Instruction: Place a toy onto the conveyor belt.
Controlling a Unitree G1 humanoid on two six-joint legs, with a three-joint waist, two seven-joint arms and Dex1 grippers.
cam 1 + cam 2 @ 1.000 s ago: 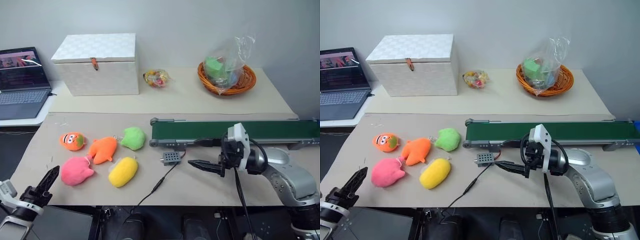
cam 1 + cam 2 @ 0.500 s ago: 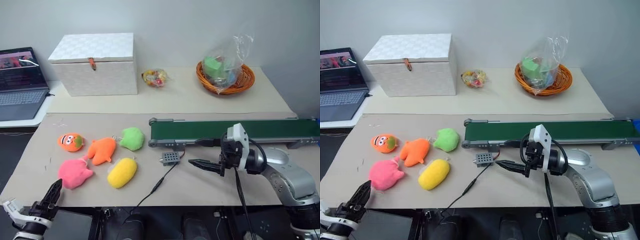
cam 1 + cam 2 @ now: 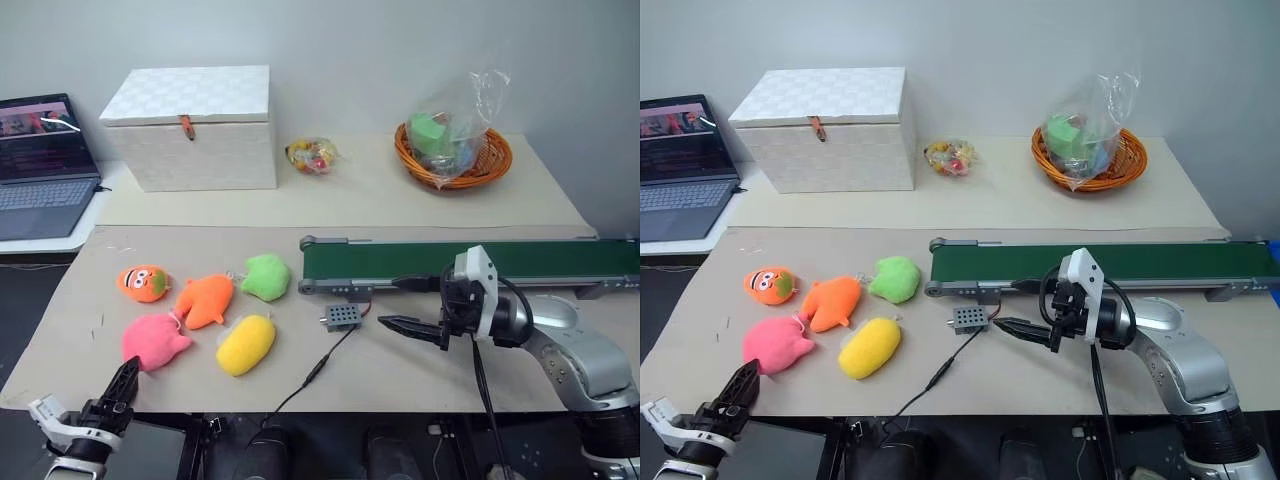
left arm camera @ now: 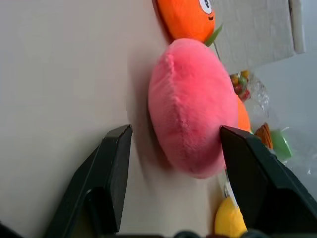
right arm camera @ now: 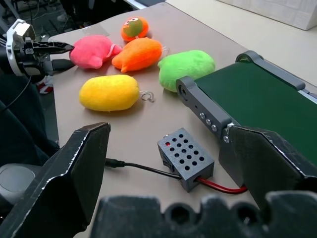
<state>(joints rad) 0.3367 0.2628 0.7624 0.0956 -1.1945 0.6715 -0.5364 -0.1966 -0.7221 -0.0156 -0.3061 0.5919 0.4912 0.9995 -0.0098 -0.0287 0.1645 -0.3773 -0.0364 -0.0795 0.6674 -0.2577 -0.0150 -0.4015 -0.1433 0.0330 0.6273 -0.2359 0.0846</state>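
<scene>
Toy-wise, the pink plush toy (image 3: 153, 341) is the one I'm after, and my left claw (image 3: 112, 400) is sitting right at the near edge of the desk (image 3: 400, 375) with its jaws only part open, nothing in them yet. In the left wrist view the toy (image 4: 193, 106) sits straight ahead between the two black fingers (image 4: 113, 173), a little beyond their tips, not touched by either that I can tell. So the move I'd guess at is a straight push forward, then close. It's a rounded blob, slightly longer across the desk than deep, with a small nub on the side nearest the orange plush (image 3: 205, 299).

My right claw (image 3: 412, 329) is also open and empty, hovering near the middle of the desk just this side of the conveyor belt (image 3: 480, 261), well apart from the toy. Left arm is clearly the nearer one.

Round the toy: a yellow oval plush (image 3: 246, 343), a green plush (image 3: 266, 276) and a small orange face plush (image 3: 144, 283). A little grey box (image 3: 342, 317) on a cable lies by the belt's end. Back edge has a white box (image 3: 193, 127), a basket (image 3: 453, 152) and a laptop (image 3: 42, 165) off the far left corner.
</scene>
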